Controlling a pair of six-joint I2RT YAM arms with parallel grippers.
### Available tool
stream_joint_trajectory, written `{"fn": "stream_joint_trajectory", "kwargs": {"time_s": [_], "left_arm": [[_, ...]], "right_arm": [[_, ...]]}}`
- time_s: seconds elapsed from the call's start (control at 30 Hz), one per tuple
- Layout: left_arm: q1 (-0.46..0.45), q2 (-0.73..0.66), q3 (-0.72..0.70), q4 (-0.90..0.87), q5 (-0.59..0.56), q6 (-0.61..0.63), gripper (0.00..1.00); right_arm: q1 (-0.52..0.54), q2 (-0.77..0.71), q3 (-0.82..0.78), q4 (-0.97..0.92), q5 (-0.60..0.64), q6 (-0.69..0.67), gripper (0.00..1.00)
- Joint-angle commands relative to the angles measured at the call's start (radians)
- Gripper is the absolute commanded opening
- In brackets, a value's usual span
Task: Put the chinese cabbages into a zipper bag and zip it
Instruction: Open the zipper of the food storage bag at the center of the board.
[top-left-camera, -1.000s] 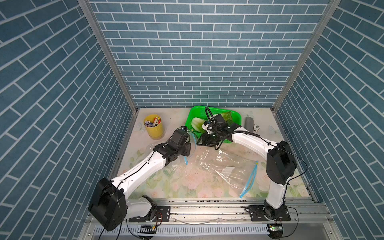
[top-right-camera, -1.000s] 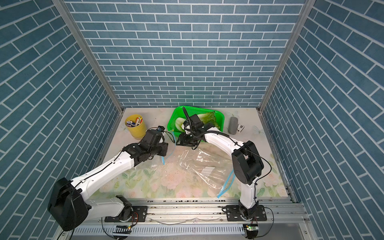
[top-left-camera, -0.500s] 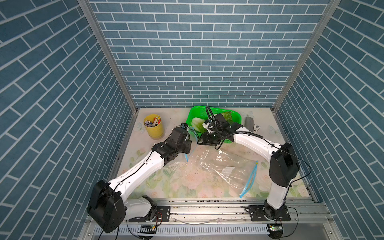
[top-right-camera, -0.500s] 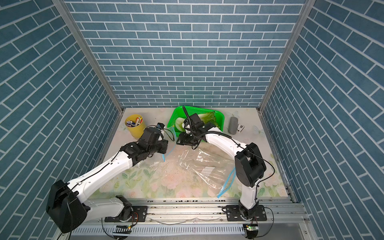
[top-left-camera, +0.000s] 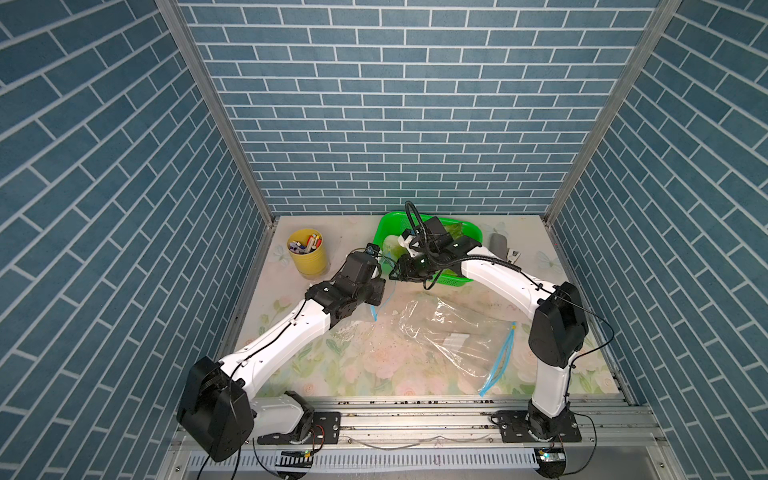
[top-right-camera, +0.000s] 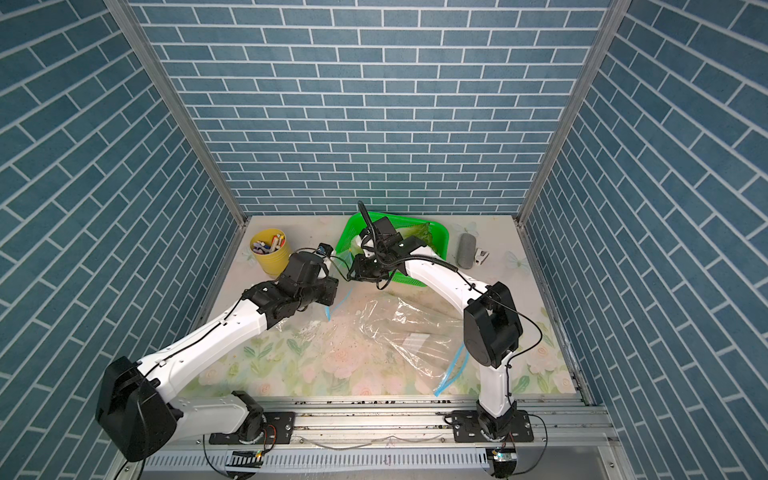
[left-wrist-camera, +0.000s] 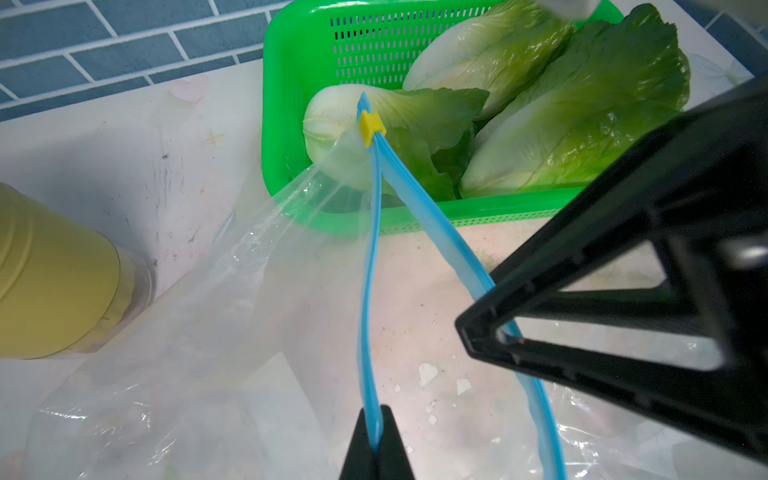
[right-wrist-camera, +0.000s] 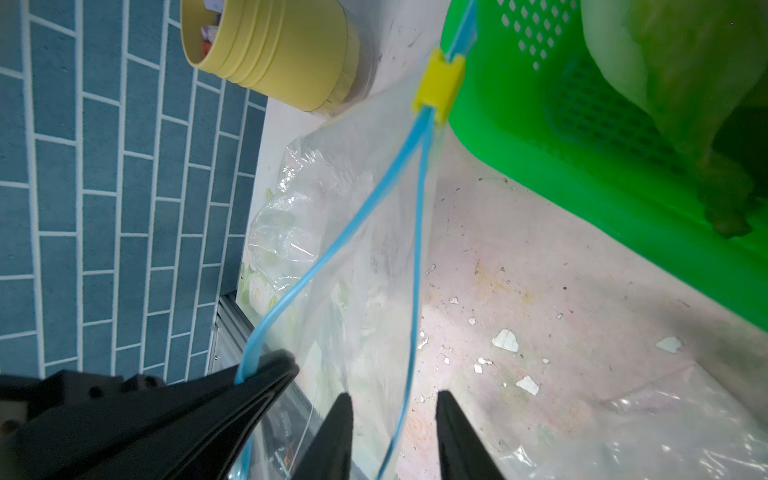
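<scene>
The three chinese cabbages (left-wrist-camera: 582, 116) lie side by side in the green basket (top-left-camera: 386, 220), all outside the bag. The basket sits at the far edge of the counter (top-left-camera: 353, 374), about midway along it. Just in front of the basket's near-left corner, both claws meet at the mouth of a clear zipper bag (left-wrist-camera: 249, 291). The left claw (left-wrist-camera: 376, 415) is clamped on one blue lip (left-wrist-camera: 365, 291) of the zip. The right claw (right-wrist-camera: 395, 399) has its jaws apart, and the other blue lip (right-wrist-camera: 417, 249) runs between them without visibly touching either finger. The two lips join at a yellow slider (left-wrist-camera: 371, 123) close to the basket. A yellow cup (top-left-camera: 307, 253) stands near the far-left corner. A second clear bag (top-left-camera: 449, 332) lies flat toward the near-right corner.
</scene>
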Motion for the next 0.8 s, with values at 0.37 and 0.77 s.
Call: {"fn": "stream_joint_trajectory", "kwargs": {"time_s": [0.37,0.77], "left_arm": [[-0.019,0.029,0.094,-0.155,-0.054,-0.113,0.31],[-0.049,0.077,0.167,-0.321,-0.09,-0.266,0.37]], "right_arm": [[0.021,-0.001,-0.017,0.057,0.01,0.034,0.0],[0.052,-0.016,-0.04,0.119,0.065,0.085,0.0]]}}
